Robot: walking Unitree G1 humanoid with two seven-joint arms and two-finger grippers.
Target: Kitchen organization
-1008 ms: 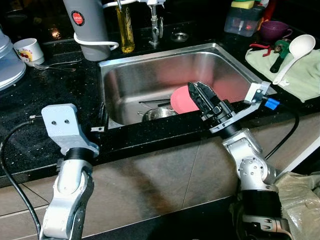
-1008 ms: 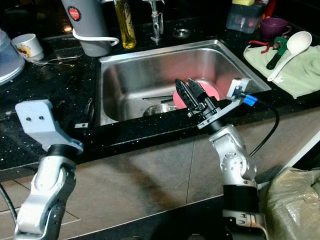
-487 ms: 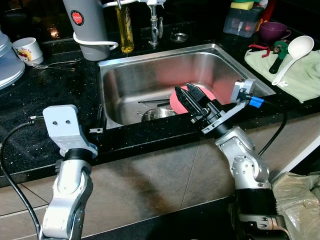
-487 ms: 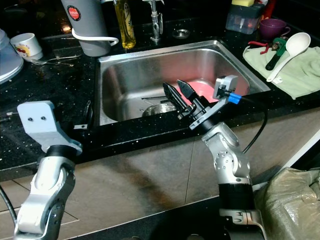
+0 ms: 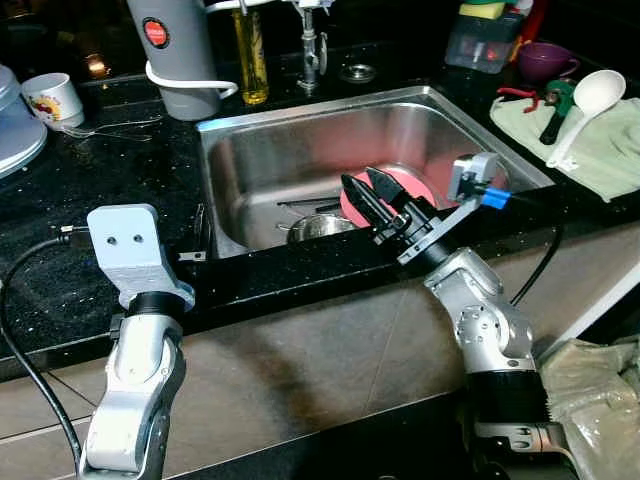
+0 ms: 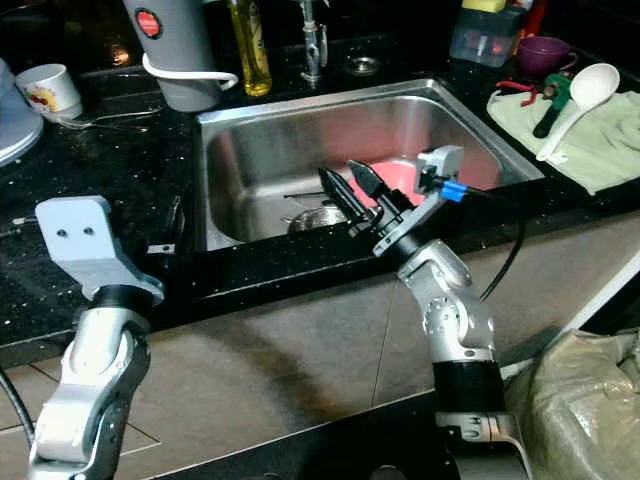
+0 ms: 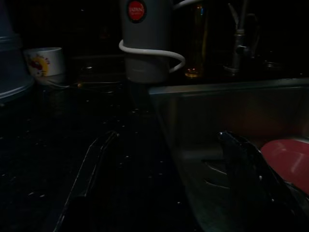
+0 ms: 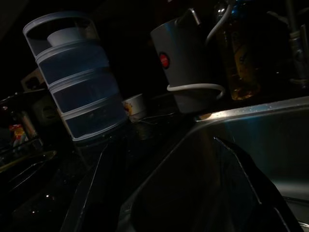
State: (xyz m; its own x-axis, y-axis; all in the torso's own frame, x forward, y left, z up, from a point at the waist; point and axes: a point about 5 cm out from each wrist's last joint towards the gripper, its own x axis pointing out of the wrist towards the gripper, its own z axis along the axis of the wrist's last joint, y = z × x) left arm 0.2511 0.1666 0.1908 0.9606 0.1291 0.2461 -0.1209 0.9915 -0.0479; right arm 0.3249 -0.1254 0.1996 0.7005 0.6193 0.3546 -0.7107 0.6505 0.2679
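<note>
A pink plate (image 5: 408,183) lies in the steel sink (image 5: 300,140) at its front right, with a small metal bowl (image 5: 315,228) and some cutlery beside it. My right gripper (image 5: 366,186) reaches over the sink's front rim, open, its fingertips well above the plate's left side and holding nothing. My left gripper (image 7: 164,179) rests low over the black counter at the sink's left front corner, fingers (image 7: 89,169) spread open and empty. The plate (image 7: 285,157) shows past its right finger.
A grey kettle (image 5: 175,50), oil bottle (image 5: 250,55) and faucet (image 5: 310,45) stand behind the sink. A mug (image 5: 55,100) and stacked containers (image 8: 72,77) sit at the left. On the right lie a green cloth (image 5: 610,160) with a white ladle (image 5: 590,100), a purple cup (image 5: 545,60) and a plastic box (image 5: 485,40).
My right gripper has swung left along the sink's front rim and its fingers have spread wider. The left arm has barely moved.
</note>
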